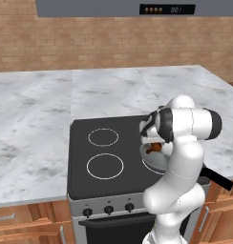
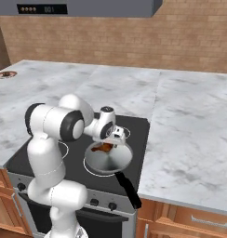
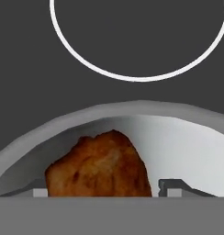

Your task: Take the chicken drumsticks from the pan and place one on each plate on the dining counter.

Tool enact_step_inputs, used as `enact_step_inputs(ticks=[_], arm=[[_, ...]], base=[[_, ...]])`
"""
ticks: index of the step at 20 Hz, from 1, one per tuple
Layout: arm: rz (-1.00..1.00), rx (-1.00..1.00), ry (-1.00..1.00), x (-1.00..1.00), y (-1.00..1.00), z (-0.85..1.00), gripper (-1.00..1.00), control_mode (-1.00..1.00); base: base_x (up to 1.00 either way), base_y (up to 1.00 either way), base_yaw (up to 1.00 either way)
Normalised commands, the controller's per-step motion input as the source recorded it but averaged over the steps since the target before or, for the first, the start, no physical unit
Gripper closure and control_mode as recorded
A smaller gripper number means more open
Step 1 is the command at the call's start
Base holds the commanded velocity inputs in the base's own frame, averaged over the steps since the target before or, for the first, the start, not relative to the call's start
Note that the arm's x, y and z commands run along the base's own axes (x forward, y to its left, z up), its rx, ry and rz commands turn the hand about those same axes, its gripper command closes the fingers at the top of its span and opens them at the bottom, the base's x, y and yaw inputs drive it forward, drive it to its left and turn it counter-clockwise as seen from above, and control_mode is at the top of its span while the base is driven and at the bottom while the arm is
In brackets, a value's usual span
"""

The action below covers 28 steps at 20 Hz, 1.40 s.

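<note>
From the left base view, the gripper (image 1: 155, 144) sits low in the pan (image 1: 154, 164) over a reddish-brown drumstick (image 1: 156, 147), on the stovetop (image 1: 104, 157); the arm hides the rest of the pan. From the right base view, the pan (image 2: 108, 160) holds that drumstick (image 2: 105, 147) near its far wall, under the gripper (image 2: 110, 142); a lift could drag the pan or scrape its rim. In the hand view, the fingertips (image 3: 171, 187) flank the drumstick (image 3: 99, 166), still open around it; seated this near one end, it could twist loose and drop.
</note>
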Motion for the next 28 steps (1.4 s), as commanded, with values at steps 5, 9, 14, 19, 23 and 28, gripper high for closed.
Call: enact_step_inputs(ticks=[5,9,14,19,23,28], arm=[[-0.02,0.0,0.1,-0.14,0.0,-0.54,1.0,-1.0],[-0.04,0.0,0.08,-0.23,0.0,-0.14,1.0,-1.0],[-0.05,0.02,0.16,-0.28,0.05,0.0,1.0,-1.0],[-0.07,0.12,0.09,-0.54,0.0,0.2,1.0,-1.0],[-0.14,0.23,0.0,-0.43,-0.05,0.91,1.0,-1.0],[-0.36,0.27,-0.01,-0.71,-0.15,0.99,1.0,-1.0]], base=[[0.0,0.0,0.0],[0.0,0.0,0.0],[0.0,0.0,0.0],[0.0,0.0,0.0],[0.0,0.0,0.0],[0.0,0.0,0.0]])
